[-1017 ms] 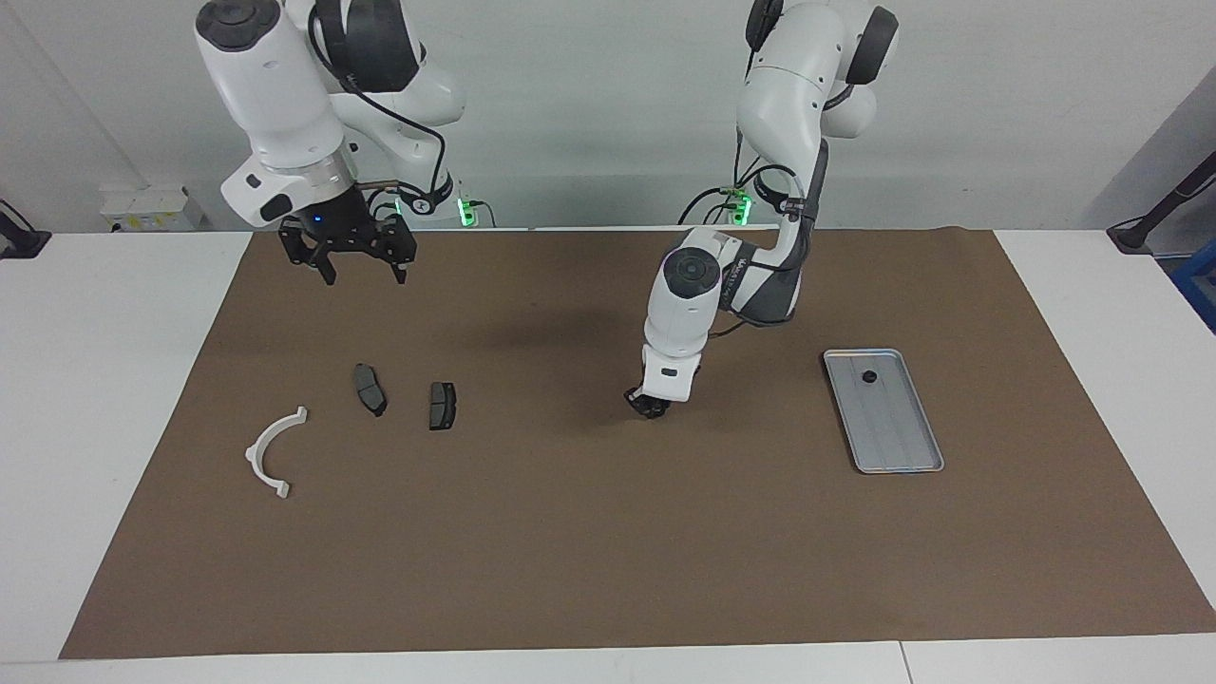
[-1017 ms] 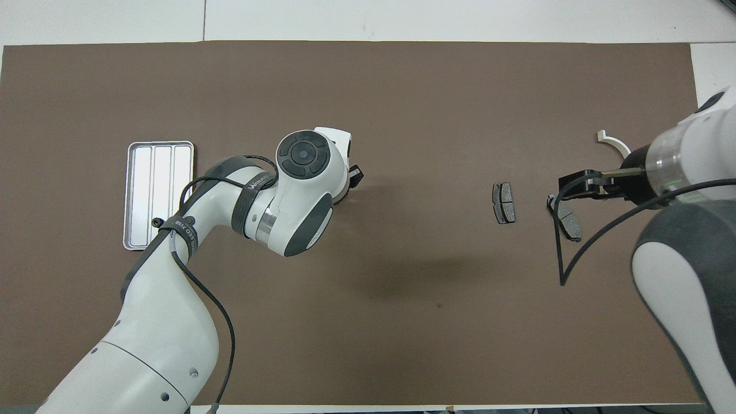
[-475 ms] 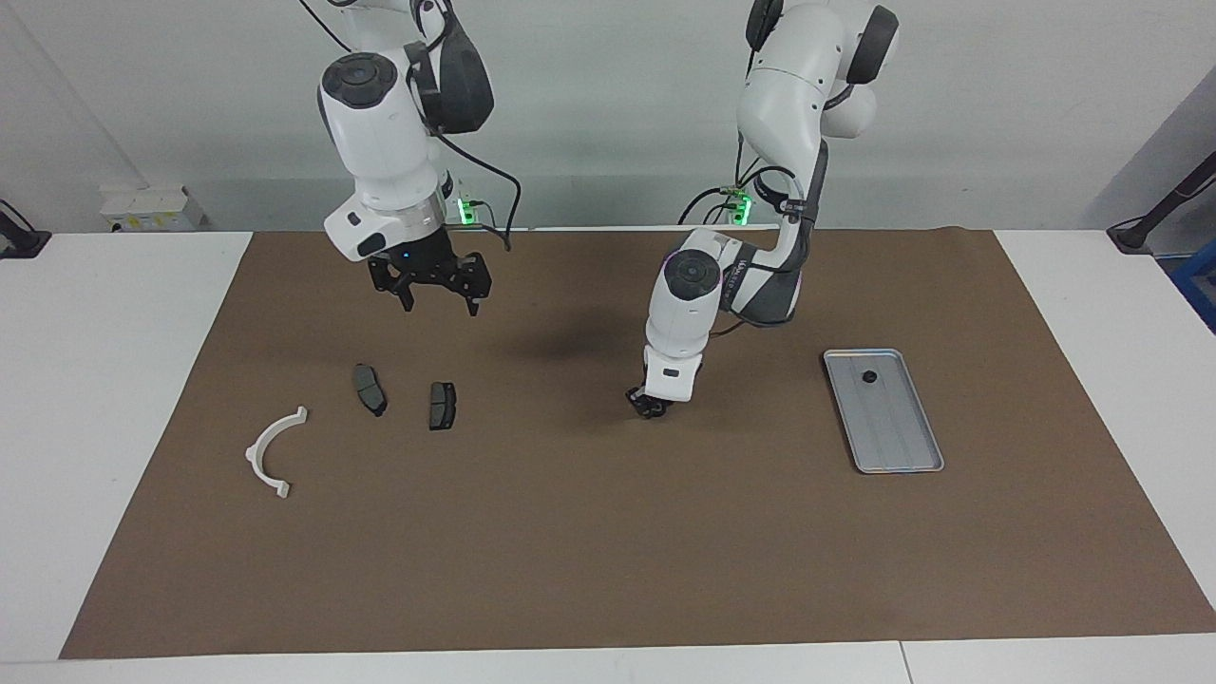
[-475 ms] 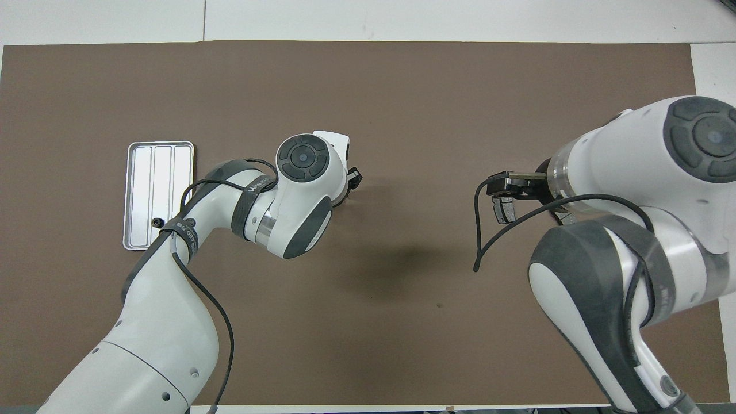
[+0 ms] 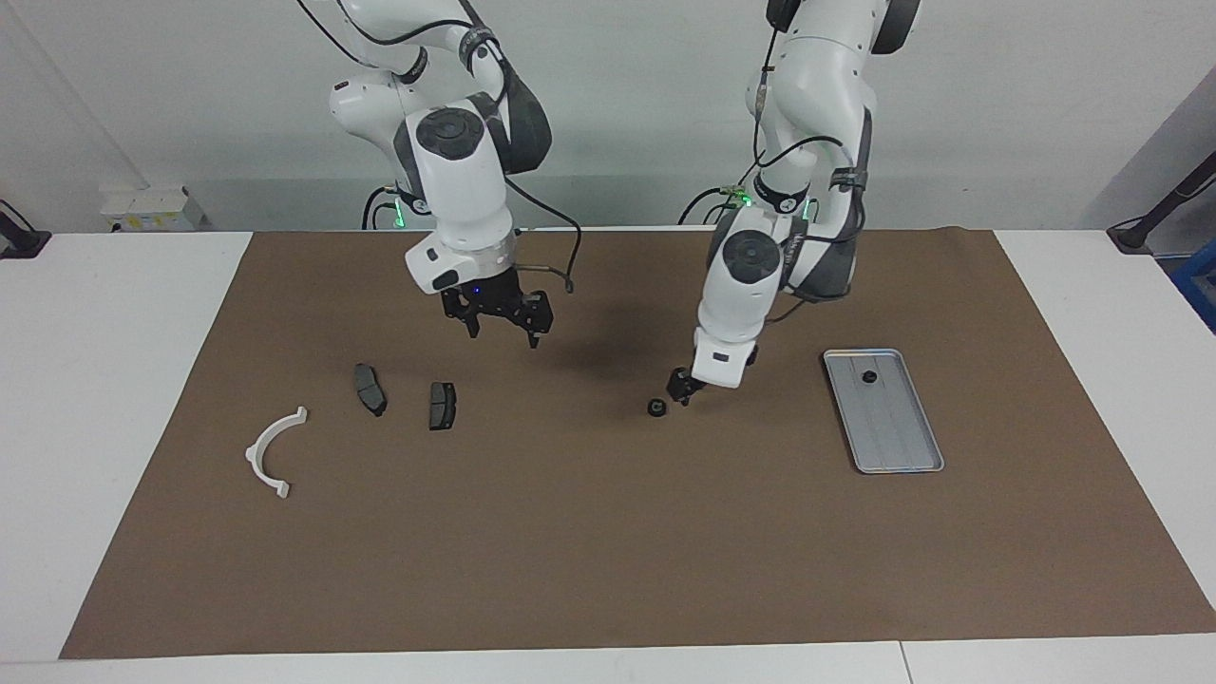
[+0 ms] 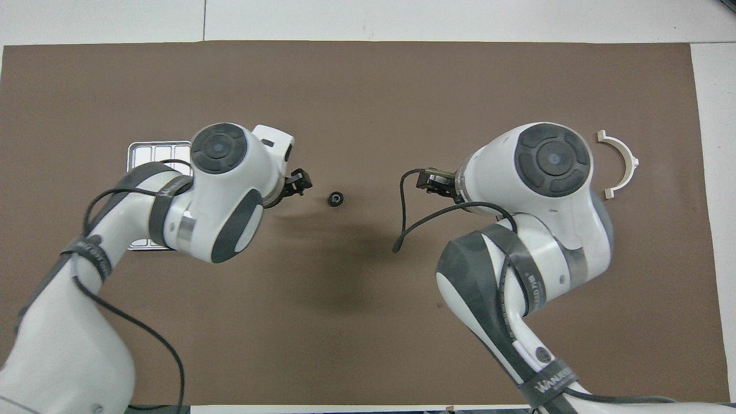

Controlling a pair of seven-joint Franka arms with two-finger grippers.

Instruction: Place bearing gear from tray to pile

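A small black bearing gear [image 5: 655, 407] [image 6: 334, 199] lies on the brown mat, about midway between the tray and the pile. My left gripper [image 5: 680, 389] [image 6: 302, 184] hangs just beside it on the tray's side, open and apart from it. The silver tray [image 5: 898, 437] [image 6: 149, 150] lies toward the left arm's end and holds another small black gear [image 5: 869, 377]. The pile is two dark brake pads [image 5: 370, 389] [image 5: 442, 405] and a white half-ring bracket [image 5: 275, 451] [image 6: 621, 164]. My right gripper [image 5: 503, 332] [image 6: 422, 181] is open and empty, raised over bare mat.
The brown mat [image 5: 589, 551] covers most of the white table. In the overhead view the right arm hides the brake pads and the left arm covers much of the tray. A loose cable [image 6: 402, 218] hangs from the right wrist.
My left gripper opened, let the bearing gear go onto the mat and drew back toward the tray. The right arm swung from over the pile toward the mat's middle.
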